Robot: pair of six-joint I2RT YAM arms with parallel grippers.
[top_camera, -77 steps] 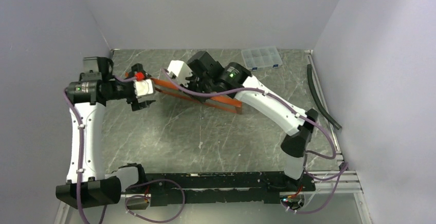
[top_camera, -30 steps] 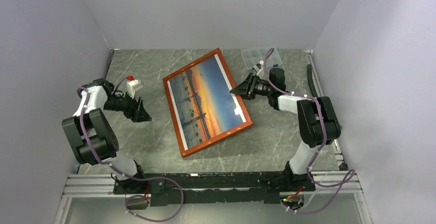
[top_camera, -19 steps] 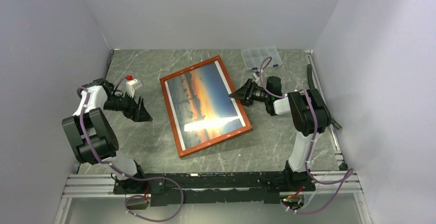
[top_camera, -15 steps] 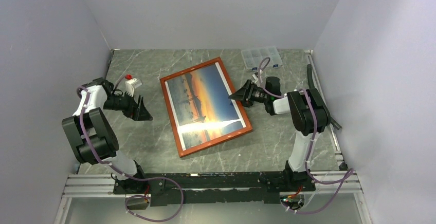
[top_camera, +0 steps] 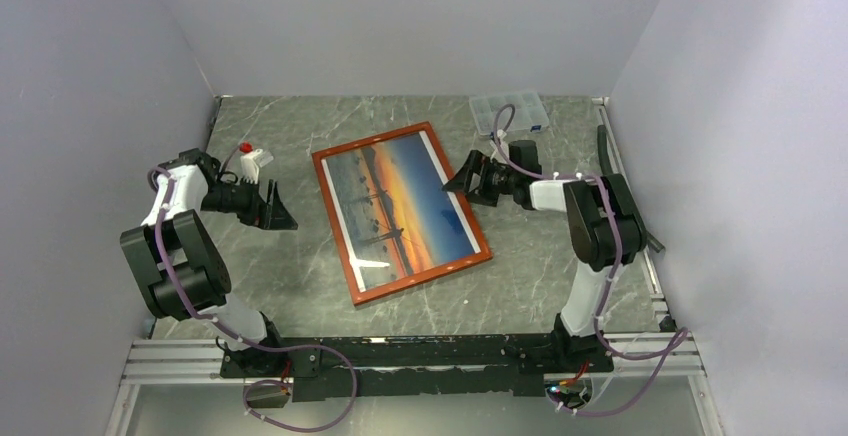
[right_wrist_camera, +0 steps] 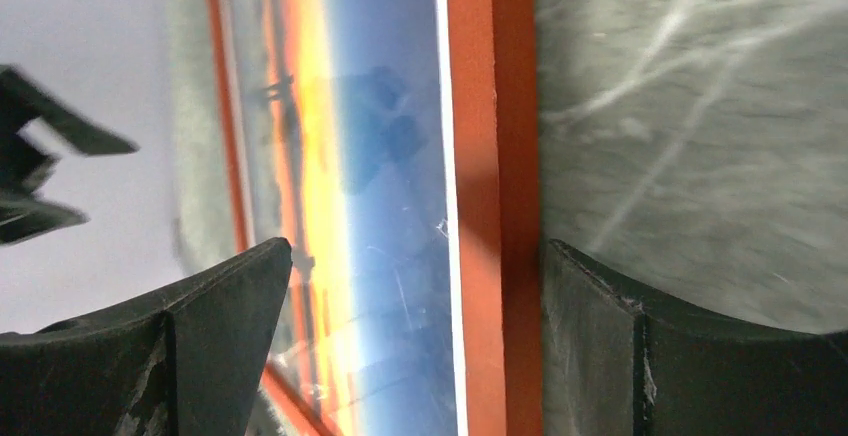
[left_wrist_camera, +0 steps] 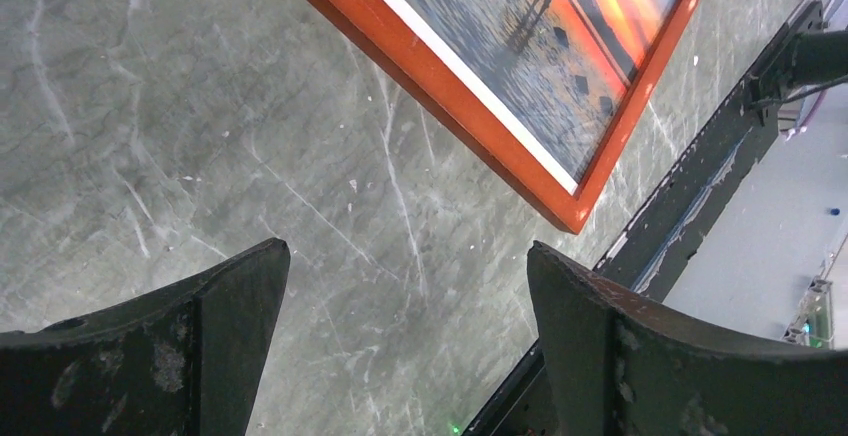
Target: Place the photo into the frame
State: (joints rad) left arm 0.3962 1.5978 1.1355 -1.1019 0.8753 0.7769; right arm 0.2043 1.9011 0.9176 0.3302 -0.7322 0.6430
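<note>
The frame [top_camera: 336,226], with its thin reddish-brown border, lies flat in the middle of the table. The photo [top_camera: 398,208], an orange sunset over blue water, shows face up inside it. My right gripper [top_camera: 453,178] is open at the frame's right edge. In the right wrist view the red border [right_wrist_camera: 495,156] and the photo [right_wrist_camera: 390,206] sit between its spread fingertips [right_wrist_camera: 415,286], which grip nothing. My left gripper [top_camera: 281,208] is open on the left, a short way from the frame. In the left wrist view only bare table lies between its jaws [left_wrist_camera: 405,296], with the frame's corner [left_wrist_camera: 575,211] beyond.
A small clear compartment box [top_camera: 510,113] sits at the back right. A dark strip [top_camera: 622,191] lies along the right wall. The black mounting rail [top_camera: 420,351] runs along the near edge. Grey walls close in the left, back and right.
The frame has settled flat, its far corner nearer than before. My right gripper has opened wide at the frame's right edge. The left gripper stayed open and moved lower.
</note>
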